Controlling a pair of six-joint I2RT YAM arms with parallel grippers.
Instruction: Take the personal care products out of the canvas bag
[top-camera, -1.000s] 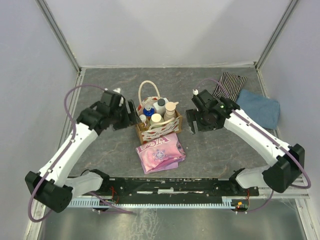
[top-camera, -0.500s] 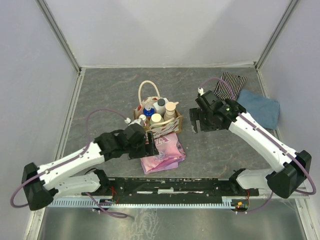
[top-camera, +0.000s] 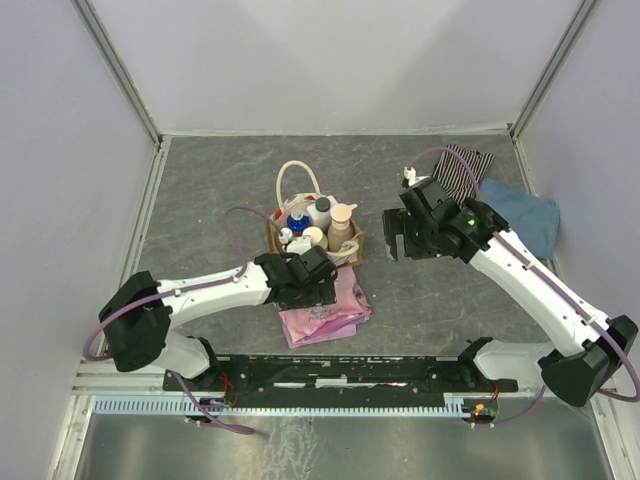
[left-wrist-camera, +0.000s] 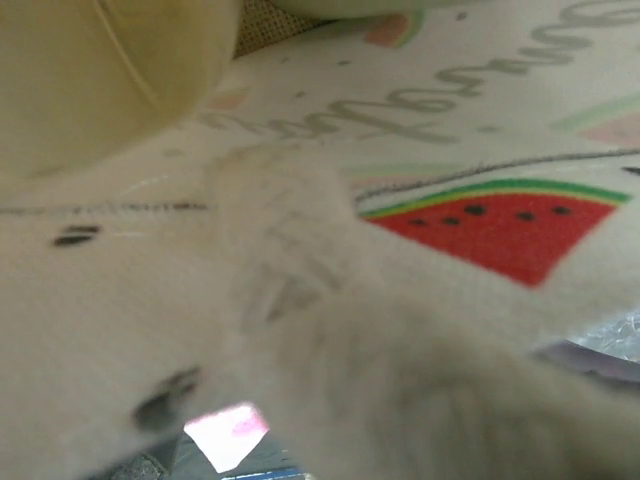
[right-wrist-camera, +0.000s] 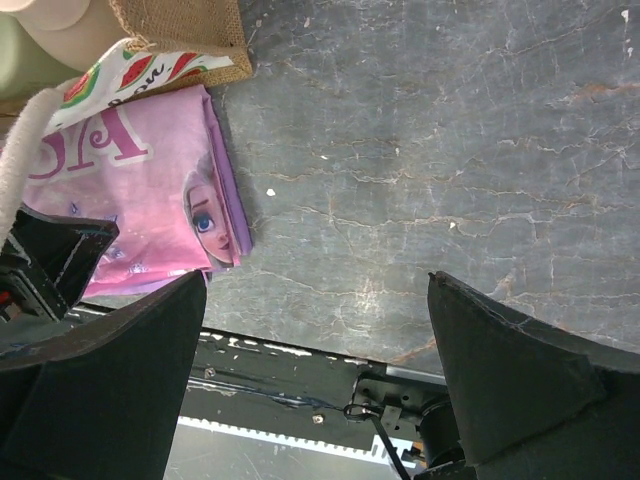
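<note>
The canvas bag (top-camera: 350, 248) stands mid-table, its looped handle (top-camera: 298, 178) upright. Personal care products stand inside it: a beige pump bottle (top-camera: 342, 224), a white-capped bottle (top-camera: 320, 212), a blue-pump bottle (top-camera: 296, 222) and small bottles (top-camera: 300, 243). My left gripper (top-camera: 308, 280) is pressed against the bag's near side, above the pink cloth. Its fingers do not show. The left wrist view is filled by blurred bag fabric (left-wrist-camera: 480, 120) with a watermelon print (left-wrist-camera: 490, 215) and a yellowish bottle (left-wrist-camera: 100, 70). My right gripper (top-camera: 397, 237) (right-wrist-camera: 318, 285) hangs open and empty to the right of the bag (right-wrist-camera: 180, 40).
A folded pink cloth (top-camera: 322, 306) (right-wrist-camera: 130, 190) lies against the bag's near side. A striped cloth (top-camera: 462, 170) and a blue cloth (top-camera: 522, 215) lie at the back right. The black base rail (top-camera: 340, 375) runs along the near edge. Enclosure walls close three sides.
My left arm swung from the bag's left side round to its near side, low over the pink cloth. The right gripper drifted slightly back and to the right, still open.
</note>
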